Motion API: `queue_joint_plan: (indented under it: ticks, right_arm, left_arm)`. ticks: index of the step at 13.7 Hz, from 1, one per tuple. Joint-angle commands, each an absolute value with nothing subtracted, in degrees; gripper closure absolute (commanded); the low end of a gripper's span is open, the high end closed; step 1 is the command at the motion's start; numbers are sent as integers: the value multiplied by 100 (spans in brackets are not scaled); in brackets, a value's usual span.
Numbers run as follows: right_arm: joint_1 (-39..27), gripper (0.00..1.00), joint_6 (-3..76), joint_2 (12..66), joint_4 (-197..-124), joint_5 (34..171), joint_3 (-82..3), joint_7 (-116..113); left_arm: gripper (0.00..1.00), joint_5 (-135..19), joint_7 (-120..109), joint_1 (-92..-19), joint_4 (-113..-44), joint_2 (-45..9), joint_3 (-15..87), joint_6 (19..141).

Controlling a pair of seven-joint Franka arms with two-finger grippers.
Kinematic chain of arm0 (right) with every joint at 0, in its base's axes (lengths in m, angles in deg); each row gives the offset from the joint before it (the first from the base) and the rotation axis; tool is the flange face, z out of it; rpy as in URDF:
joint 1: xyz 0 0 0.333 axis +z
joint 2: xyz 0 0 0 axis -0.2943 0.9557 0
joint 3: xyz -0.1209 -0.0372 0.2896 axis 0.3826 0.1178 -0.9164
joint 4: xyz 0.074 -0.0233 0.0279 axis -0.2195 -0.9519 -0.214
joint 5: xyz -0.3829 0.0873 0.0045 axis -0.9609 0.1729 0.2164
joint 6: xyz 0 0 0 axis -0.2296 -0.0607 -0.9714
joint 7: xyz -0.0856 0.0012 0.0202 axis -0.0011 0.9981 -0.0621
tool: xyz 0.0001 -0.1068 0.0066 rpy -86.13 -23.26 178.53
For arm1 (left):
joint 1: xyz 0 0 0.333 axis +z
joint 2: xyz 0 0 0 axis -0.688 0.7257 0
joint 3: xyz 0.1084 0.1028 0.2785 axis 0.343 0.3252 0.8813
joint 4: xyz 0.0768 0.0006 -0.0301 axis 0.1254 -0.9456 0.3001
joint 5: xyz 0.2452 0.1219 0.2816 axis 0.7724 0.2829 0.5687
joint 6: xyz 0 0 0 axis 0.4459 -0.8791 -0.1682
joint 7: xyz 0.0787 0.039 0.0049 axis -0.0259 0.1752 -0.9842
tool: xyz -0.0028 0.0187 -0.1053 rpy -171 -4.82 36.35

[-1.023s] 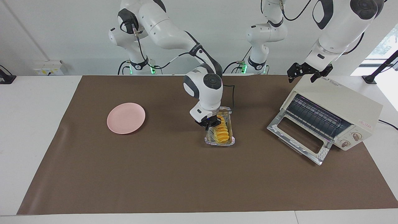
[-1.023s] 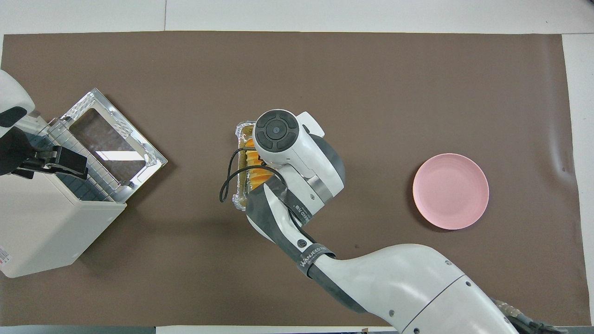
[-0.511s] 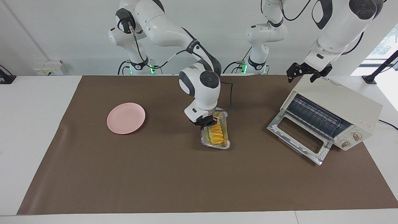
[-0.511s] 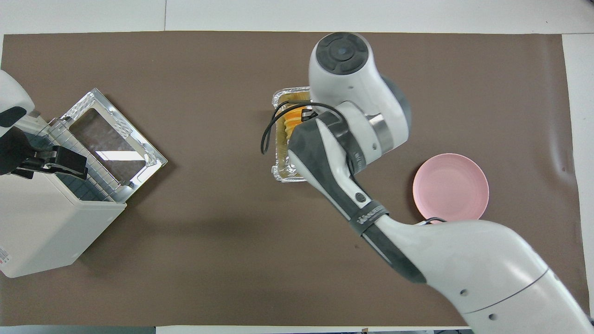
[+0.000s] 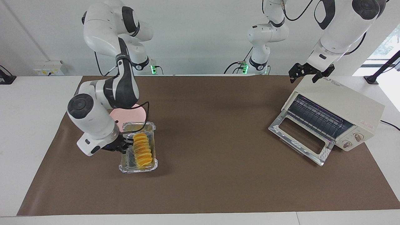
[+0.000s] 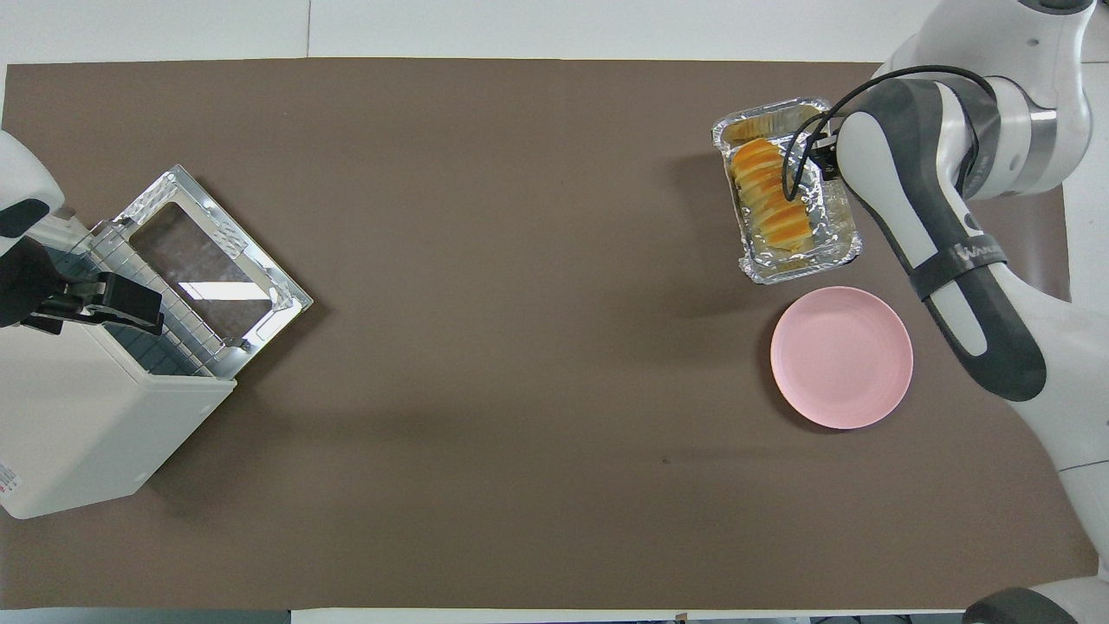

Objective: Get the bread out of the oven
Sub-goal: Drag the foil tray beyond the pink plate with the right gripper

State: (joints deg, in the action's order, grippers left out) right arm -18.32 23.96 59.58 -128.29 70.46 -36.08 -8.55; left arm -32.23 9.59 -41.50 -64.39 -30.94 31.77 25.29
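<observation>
The bread (image 5: 142,151) (image 6: 771,195), a ridged golden-yellow roll, lies in a silver foil tray (image 5: 138,169) (image 6: 801,270). My right gripper (image 5: 125,146) is shut on the tray's long rim and holds it over the brown mat, beside the pink plate (image 5: 132,116) (image 6: 840,357) and on the side away from the robots. The cream-white oven (image 5: 340,103) (image 6: 87,416) stands at the left arm's end of the table. Its glass door (image 5: 300,137) (image 6: 208,269) is dropped open and the wire rack inside is bare. My left gripper (image 5: 303,78) (image 6: 156,314) hangs open over the oven's top.
A brown mat (image 5: 218,175) covers most of the white table. The right arm's elbow and forearm (image 5: 118,90) hang over the pink plate and hide part of it in the facing view. A black cable loops over the tray.
My right arm has carried the foil tray with the bread from the middle of the mat to the right arm's end, beside the pink plate. The left arm has not moved.
</observation>
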Motion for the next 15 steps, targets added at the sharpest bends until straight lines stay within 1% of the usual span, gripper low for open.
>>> queue_joint_plan:
  ticks: [1,3,9,10,11,12,15]
  right_arm:
    - [-2010,100,2888,6156,-12848,7149,-3689,-563]
    - [-2159,100,3206,6305,-12936,7167,-3697,-327]
    - [-2160,100,3716,6368,-13155,7404,-3680,-282]
    - [-2142,90,3725,6367,-13173,7378,-3680,-290]
    - [-2151,15,3682,6350,-13174,7369,-3671,-273]
    - [-2142,0,3595,6324,-13174,7343,-3671,-264]
    - [-2063,0,2928,6061,-13156,7036,-3671,-194]
  left_arm:
    - [0,-3285,1011,-4084,-6464,-3155,3151,2560]
    - [0,-3294,1011,-4075,-6464,-3155,3151,2568]
    - [0,-3285,1011,-4084,-6464,-3155,3151,2560]
    - [0,-3285,1011,-4084,-6464,-3155,3151,2560]
    - [0,-3285,1011,-4084,-6464,-3163,3151,2560]
    - [0,-3285,1011,-4084,-6464,-3155,3151,2560]
    - [0,-3285,1011,-4084,-6464,-3155,3151,2568]
